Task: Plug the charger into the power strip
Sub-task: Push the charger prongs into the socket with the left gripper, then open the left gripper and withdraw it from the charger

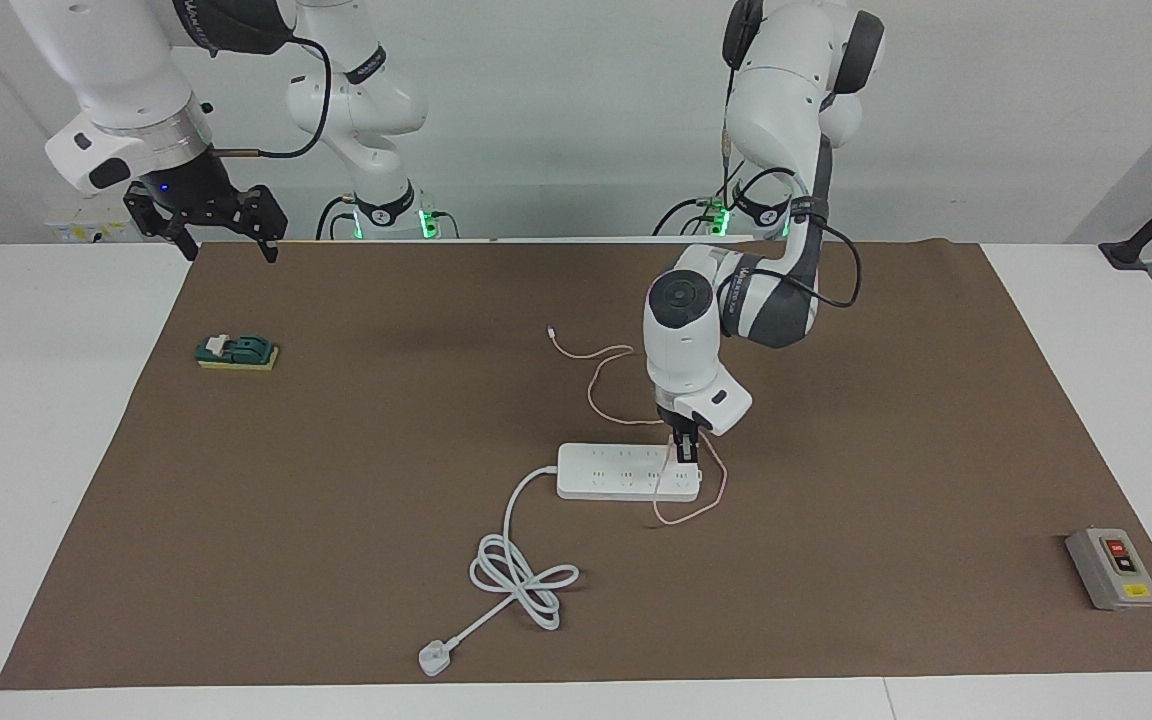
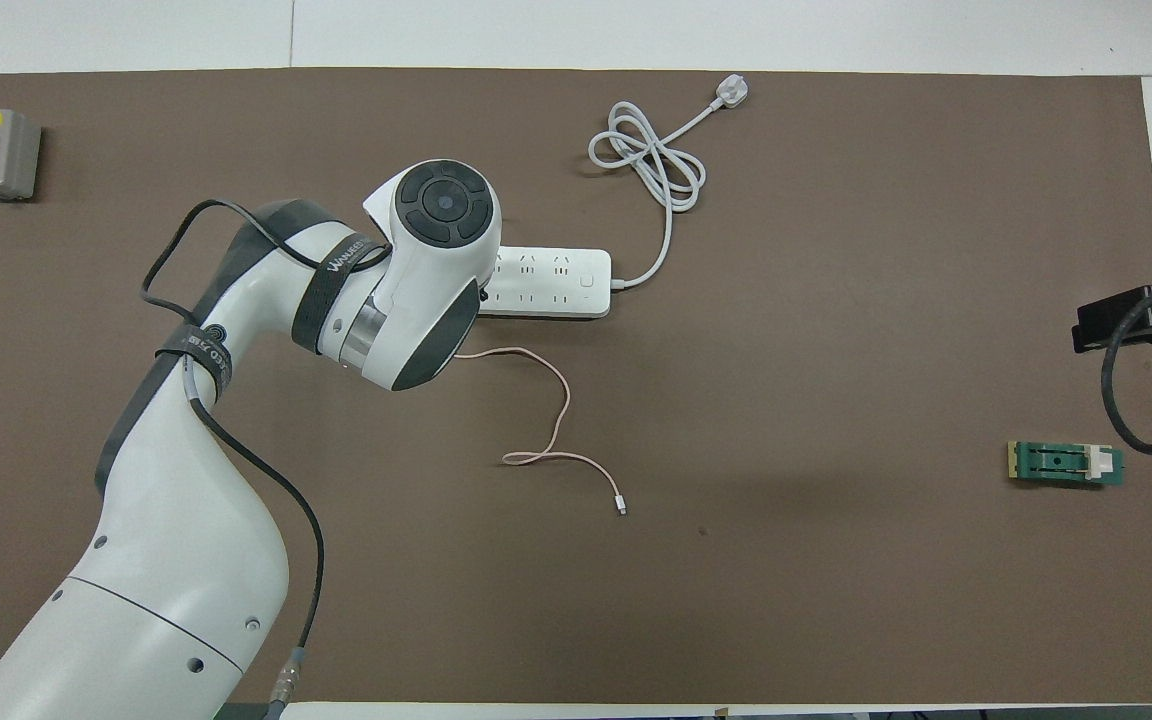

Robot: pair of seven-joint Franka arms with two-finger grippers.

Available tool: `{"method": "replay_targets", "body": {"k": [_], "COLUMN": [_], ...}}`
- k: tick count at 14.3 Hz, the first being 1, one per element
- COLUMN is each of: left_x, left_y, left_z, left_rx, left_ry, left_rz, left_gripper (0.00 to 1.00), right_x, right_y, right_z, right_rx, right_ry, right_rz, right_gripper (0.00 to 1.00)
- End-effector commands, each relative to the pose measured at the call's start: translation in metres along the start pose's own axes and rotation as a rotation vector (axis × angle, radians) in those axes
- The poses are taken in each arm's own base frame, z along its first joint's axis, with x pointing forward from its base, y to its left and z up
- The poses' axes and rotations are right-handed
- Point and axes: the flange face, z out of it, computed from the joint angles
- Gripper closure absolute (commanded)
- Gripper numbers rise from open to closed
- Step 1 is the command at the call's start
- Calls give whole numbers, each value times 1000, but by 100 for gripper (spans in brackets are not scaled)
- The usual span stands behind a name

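Table: I've got a white table with a brown mat over most of it.
Middle of mat: I see the power strip lying flat, its thick white cord looped away from the robots to a white plug.
Pink cable: trailing over the mat, nearer the robots than the strip.
Right arm's end: green block.
Left arm's end: grey button box.

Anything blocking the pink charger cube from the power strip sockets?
Nothing visible does. The left claw is right over the long flat white power strip at its end toward the left arm. The charger cube itself is hidden there; only its thin pink cable shows.
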Motion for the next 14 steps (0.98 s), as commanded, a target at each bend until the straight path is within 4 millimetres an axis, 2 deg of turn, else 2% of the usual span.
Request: {"method": "replay_targets", "body": {"k": [1, 5, 7, 11, 14], "left_x": [-11, 36, 62, 116, 182], "left_y": [-2, 0, -6, -17, -30], "left_z": [-2, -67, -107, -164, -197], "left_rx": [3, -16, -22, -54, -61], "left_ry": [-45, -97, -118, -132, -123], "left_rz": [37, 25, 63, 153, 327], "left_gripper": [0, 0, 0, 0, 0], "right_x": [-2, -2, -2, -1, -1], "right_y": [3, 3, 1, 2, 1], "right_z": [-3, -3, -3, -4, -4], "right_rx": [5, 5, 44, 57, 56], "right_ry": [-1, 1, 2, 4, 4], "right_rz": [-16, -17, -16, -12, -12], "right_gripper": [0, 0, 0, 0, 0]}}
